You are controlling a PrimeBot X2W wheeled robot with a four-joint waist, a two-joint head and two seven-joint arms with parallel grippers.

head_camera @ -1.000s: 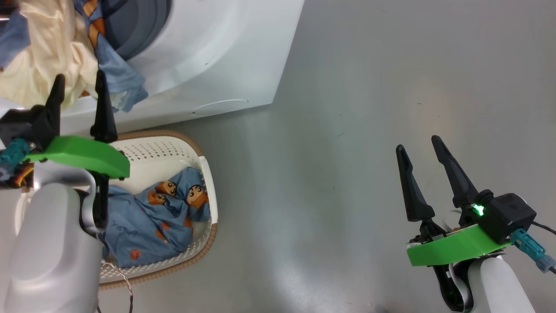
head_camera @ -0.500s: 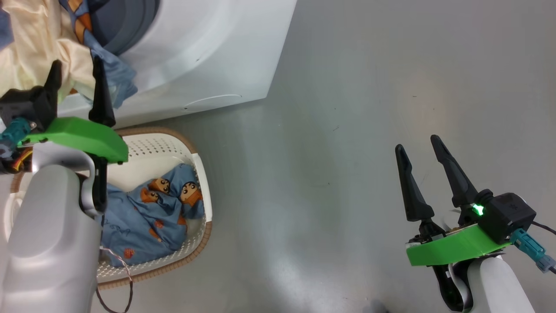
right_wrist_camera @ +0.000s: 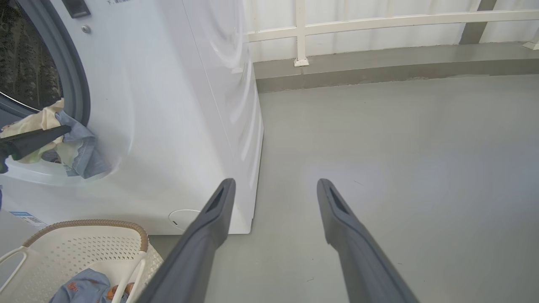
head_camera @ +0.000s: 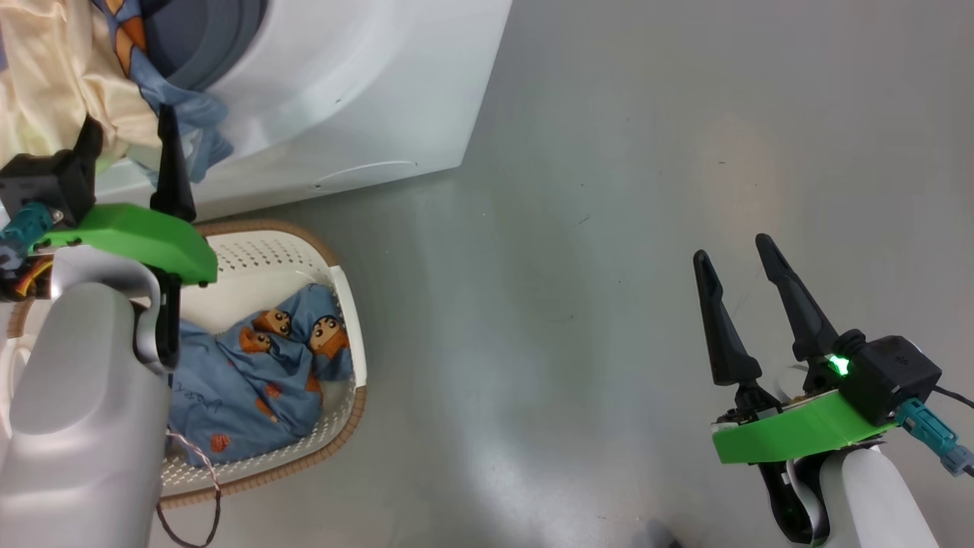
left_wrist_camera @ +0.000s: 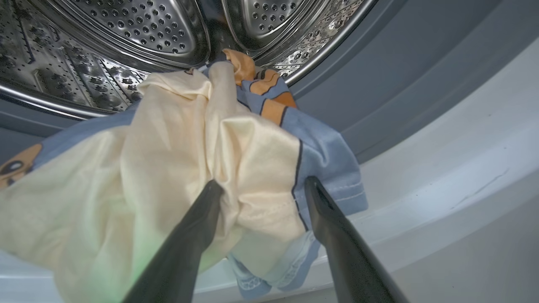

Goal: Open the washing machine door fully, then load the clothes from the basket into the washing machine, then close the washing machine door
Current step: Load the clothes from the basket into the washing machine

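Nearest me, the right gripper (head_camera: 732,253) is parked over bare floor (head_camera: 609,152), fingers spread wide, nothing in them. From its own wrist cam (right_wrist_camera: 276,183) it's well clear of the washing machine (right_wrist_camera: 168,105).

On my left side the basket (head_camera: 262,255) sits on the floor right against the machine's front, with a blue bear-print piece of the clothes (head_camera: 251,365) bunched in its near half. So the load's only part done, I'd say. A thin wire loop (head_camera: 216,506) off the left arm dangles just beside the basket rim.

Further out, the left gripper (left_wrist_camera: 263,185) is at the drum mouth, fingers wide apart, with a cream and blue bundle (left_wrist_camera: 189,160) bulging between them. I wouldn't call that a grip, since nothing looks pinched. The bundle is draped over the grey gasket (left_wrist_camera: 379,92), with its blue hem hanging down outside the lip. The steel drum (left_wrist_camera: 126,33) behind it looks roomy.

My worries:
- If I back out now, that hem could drag the whole bundle out onto the floor.
- Fabric left on the lip would get trapped when the door closes.
- The wire could snag the basket when I reach down.
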